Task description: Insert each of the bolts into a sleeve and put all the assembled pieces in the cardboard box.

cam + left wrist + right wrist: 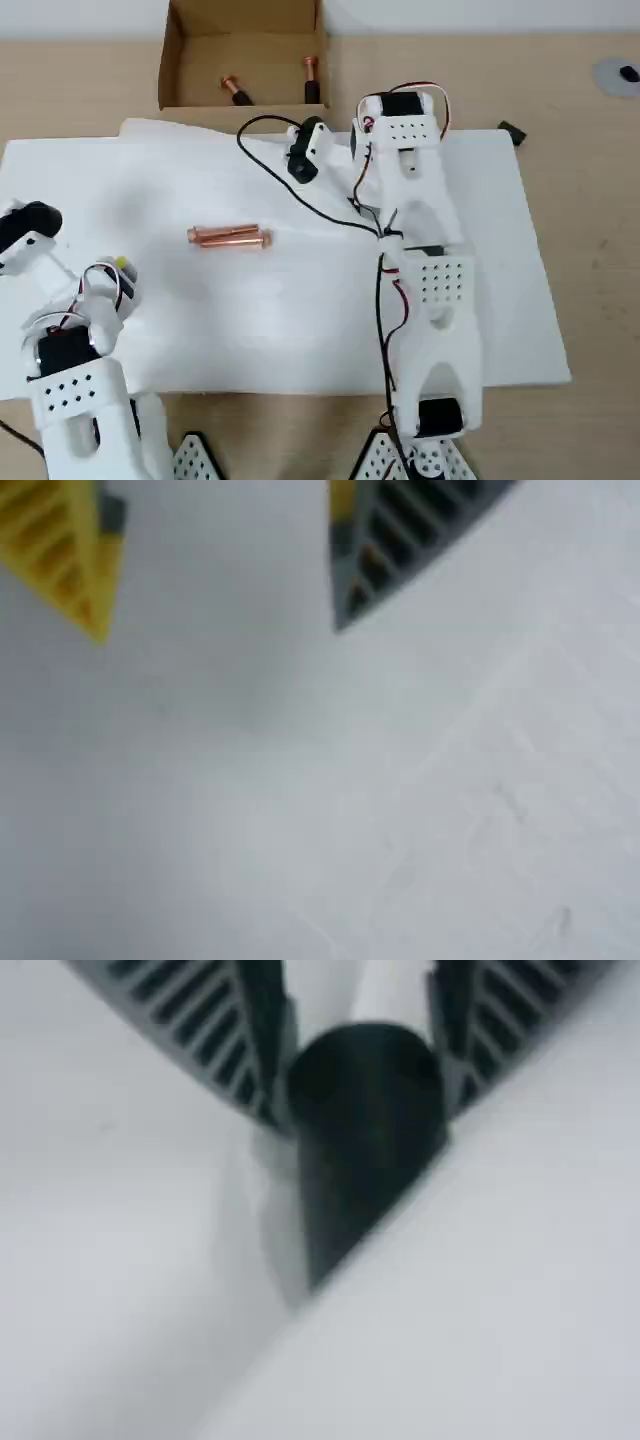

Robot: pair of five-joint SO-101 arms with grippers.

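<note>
Two copper bolts lie side by side on the white sheet, left of centre. The cardboard box at the back holds two assembled pieces, each a copper bolt in a black sleeve. My right gripper is just in front of the box, shut on a black sleeve, which is squeezed between its grey fingers close to the sheet. My left gripper stands open low over bare sheet at the front left, one finger yellow and the other grey.
A small black piece lies off the sheet's back right corner. A grey disc with a black part sits at the far right edge. Black cables run across the sheet near the right arm.
</note>
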